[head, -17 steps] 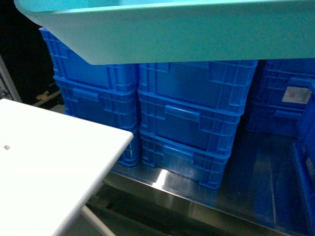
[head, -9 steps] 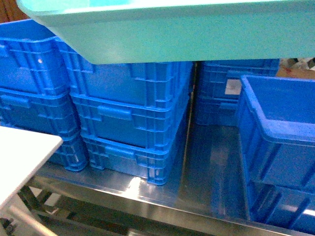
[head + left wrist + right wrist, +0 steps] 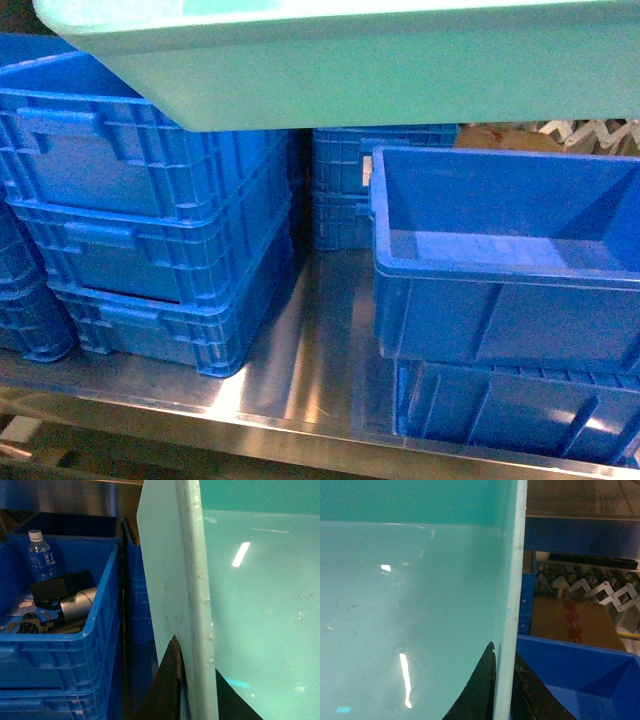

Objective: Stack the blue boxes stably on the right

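One light turquoise blue box (image 3: 380,70) hangs across the top of the head view, above the royal-blue crates. Both grippers hold it by opposite walls. In the left wrist view my left gripper (image 3: 194,656) is shut on the tub's rim (image 3: 192,580), one dark finger (image 3: 170,680) outside and one inside the tub (image 3: 260,605). In the right wrist view my right gripper (image 3: 503,651) is shut on the other wall of the tub (image 3: 410,605), a finger (image 3: 482,685) on each side. Neither gripper shows in the head view.
A stack of ribbed royal-blue crates (image 3: 150,230) stands left on the steel shelf (image 3: 320,370). An open royal-blue crate (image 3: 500,270) sits on another at right, more crates (image 3: 340,190) behind. One left crate (image 3: 95,630) holds a water bottle (image 3: 40,555). A cardboard box (image 3: 570,622) lies at far right.
The head view has swung right: the white table has left the frame, the crate stack has slid left, and the open blue crate has come in at right. The tub stays held.
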Tool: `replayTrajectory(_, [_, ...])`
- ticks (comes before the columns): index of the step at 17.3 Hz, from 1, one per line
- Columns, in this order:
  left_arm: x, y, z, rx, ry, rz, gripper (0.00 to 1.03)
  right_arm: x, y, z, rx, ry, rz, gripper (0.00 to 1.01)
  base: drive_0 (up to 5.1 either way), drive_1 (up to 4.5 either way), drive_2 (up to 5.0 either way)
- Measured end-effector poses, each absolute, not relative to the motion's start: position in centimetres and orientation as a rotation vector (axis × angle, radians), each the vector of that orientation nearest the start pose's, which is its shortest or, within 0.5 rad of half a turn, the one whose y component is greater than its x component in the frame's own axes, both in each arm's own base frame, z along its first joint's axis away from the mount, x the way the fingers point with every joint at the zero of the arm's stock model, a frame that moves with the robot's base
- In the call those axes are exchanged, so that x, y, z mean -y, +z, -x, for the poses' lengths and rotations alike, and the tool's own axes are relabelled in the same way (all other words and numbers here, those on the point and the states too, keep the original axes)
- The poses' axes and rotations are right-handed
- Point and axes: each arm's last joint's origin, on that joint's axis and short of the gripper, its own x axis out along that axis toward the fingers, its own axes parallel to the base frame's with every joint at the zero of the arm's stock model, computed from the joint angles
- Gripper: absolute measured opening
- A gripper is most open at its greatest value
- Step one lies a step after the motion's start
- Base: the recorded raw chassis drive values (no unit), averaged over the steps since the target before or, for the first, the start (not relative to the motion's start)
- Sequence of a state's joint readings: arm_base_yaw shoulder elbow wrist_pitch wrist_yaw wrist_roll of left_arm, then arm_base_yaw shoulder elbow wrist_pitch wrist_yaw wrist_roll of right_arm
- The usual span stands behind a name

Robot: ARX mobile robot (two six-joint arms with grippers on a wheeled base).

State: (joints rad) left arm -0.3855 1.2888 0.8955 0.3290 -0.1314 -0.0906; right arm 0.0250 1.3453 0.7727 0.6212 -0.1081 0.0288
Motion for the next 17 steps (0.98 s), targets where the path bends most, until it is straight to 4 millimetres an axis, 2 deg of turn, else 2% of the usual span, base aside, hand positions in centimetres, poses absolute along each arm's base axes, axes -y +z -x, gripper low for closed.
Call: replayTrajectory(17, [10.67,31.22,-27.21,-0.073,-0.252,0.072,0.02,-1.05,28.27,-29.58,0.043,0.133,-0.026,0.07,4.5,-1.62,-1.6])
